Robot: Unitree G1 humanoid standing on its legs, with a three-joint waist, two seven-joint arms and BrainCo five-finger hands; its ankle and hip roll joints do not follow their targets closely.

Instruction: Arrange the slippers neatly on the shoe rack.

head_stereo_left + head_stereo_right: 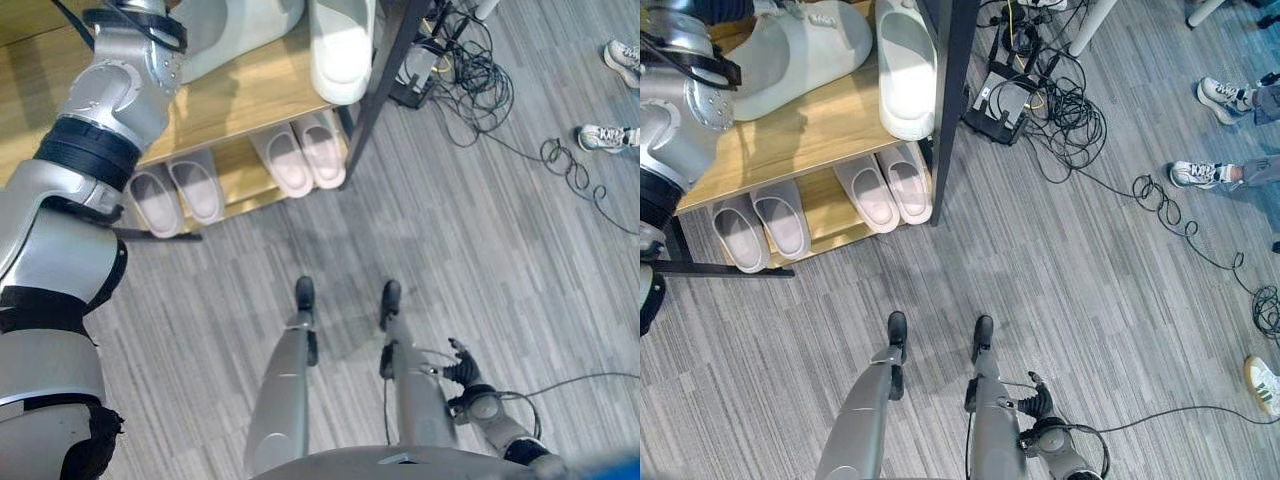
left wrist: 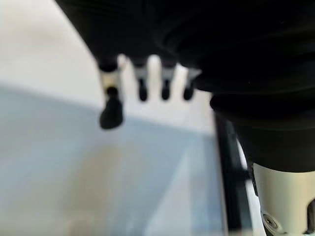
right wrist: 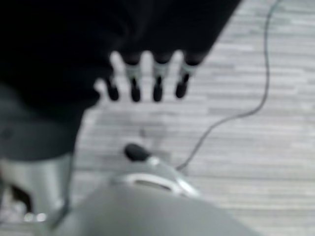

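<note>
**A:** Where the left arm reaches up over the rack, what do you make of its hand?

**B:** Look in its wrist view: your left hand (image 2: 147, 83) has its silver, dark-tipped fingers (image 2: 142, 88) hanging straight and relaxed, the thumb (image 2: 111, 110) apart from them, and nothing in its grasp. A pale surface lies past the fingertips; you cannot tell from that view what it is.

**A:** And the other one?

**B:** Your right hand (image 3: 145, 81) hangs low beside the body, over the grey striped carpet floor (image 1: 480, 260). Its fingers are loosely straight too, and it holds nothing.

**A:** Then where are the slippers?

**B:** All on the wooden shoe rack with the black metal frame (image 1: 945, 120). On the top shelf you have a large white slipper lying sideways (image 1: 800, 50), and just beside it a second white slipper (image 1: 906, 75) pointing outward, its end overhanging the shelf's front edge, close by the black corner post. On the lower shelf sit two pairs of pale pink slippers: one pair (image 1: 885, 188) near the post, the other pair (image 1: 760, 230) further along, each pair side by side.

**A:** Anything around the rack?

**B:** A tangle of black cables (image 1: 1060, 100) lies on the floor beyond the post, and a person's white sneakers (image 1: 1200, 172) show well apart from the rack.
</note>
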